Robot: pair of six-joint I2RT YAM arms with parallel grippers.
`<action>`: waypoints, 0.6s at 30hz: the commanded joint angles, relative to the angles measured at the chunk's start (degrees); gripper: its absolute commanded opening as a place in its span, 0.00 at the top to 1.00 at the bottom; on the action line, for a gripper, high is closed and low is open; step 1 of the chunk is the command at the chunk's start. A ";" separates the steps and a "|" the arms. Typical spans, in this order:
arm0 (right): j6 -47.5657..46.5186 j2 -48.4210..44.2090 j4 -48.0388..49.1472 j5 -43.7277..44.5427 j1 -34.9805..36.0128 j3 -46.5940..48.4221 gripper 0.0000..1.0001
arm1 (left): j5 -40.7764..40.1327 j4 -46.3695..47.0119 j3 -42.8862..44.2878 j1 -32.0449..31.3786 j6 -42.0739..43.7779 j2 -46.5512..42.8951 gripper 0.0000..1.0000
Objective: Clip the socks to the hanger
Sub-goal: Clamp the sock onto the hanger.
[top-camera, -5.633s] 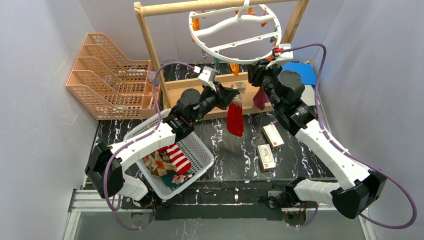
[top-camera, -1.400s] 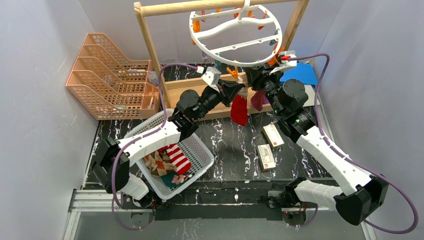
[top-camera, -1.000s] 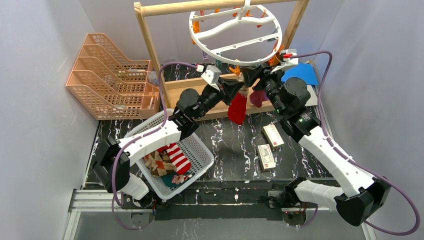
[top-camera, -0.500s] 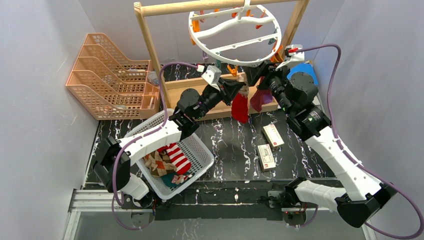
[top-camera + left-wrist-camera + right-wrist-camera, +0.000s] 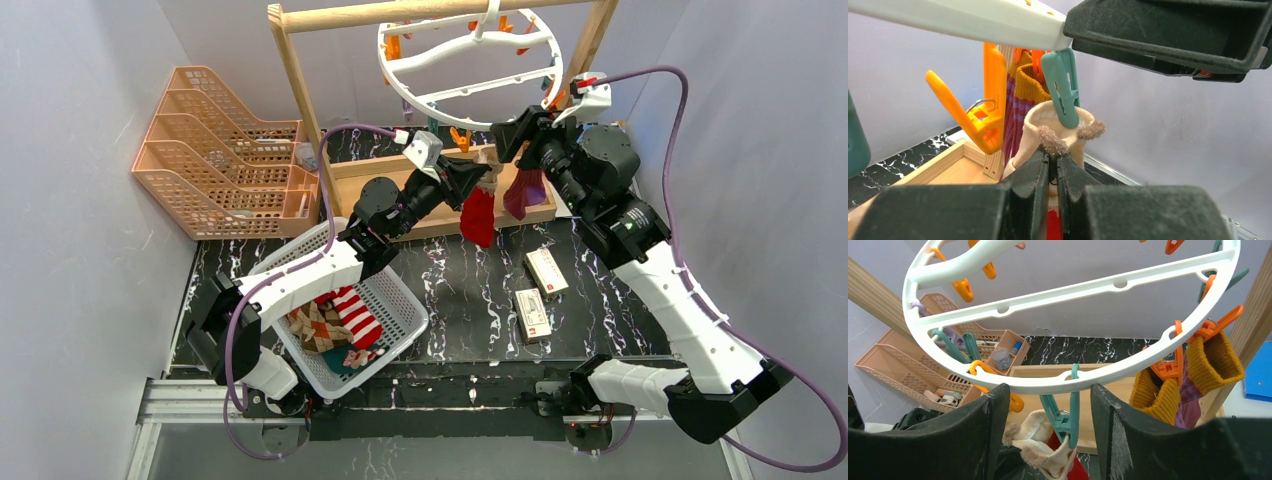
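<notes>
Sock (image 5: 478,215): long axis vertical, cuff up, toe down, below hanger (image 5: 1068,292) at 6 o'clock.
Look: red, cream cuff, brown fuzzy tufts.
Teal clip (image 5: 1063,87): tip on cuff rim.
Left gripper (image 5: 1053,160): clenched on cuff.
Right gripper (image 5: 1048,390): released, straddling clip.

From overhead the hanger (image 5: 470,75) loses its hook past the 12 o'clock edge, and the left gripper (image 5: 484,180) covers the cuff of the red sock (image 5: 478,215). The left arm (image 5: 300,285) hides part of the socks (image 5: 340,320) in the basket (image 5: 398,300). Up close, the sock's red body is a sliver between the fingers (image 5: 1030,185), and whether the teal clip (image 5: 1062,85) actually bites the cuff I can't tell
</notes>
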 commanded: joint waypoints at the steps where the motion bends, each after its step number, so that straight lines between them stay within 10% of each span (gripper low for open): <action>1: -0.78 1.34 -3.32 -0.82 -0.27 4.59 0.32 | -0.11 2.39 1.56 -0.29 0.36 -0.99 1.00; 18: -0.95 3.32 -9.22 0.16 -0.21 7.55 0.31 | 0.04 2.39 1.56 -0.32 0.45 -0.53 1.00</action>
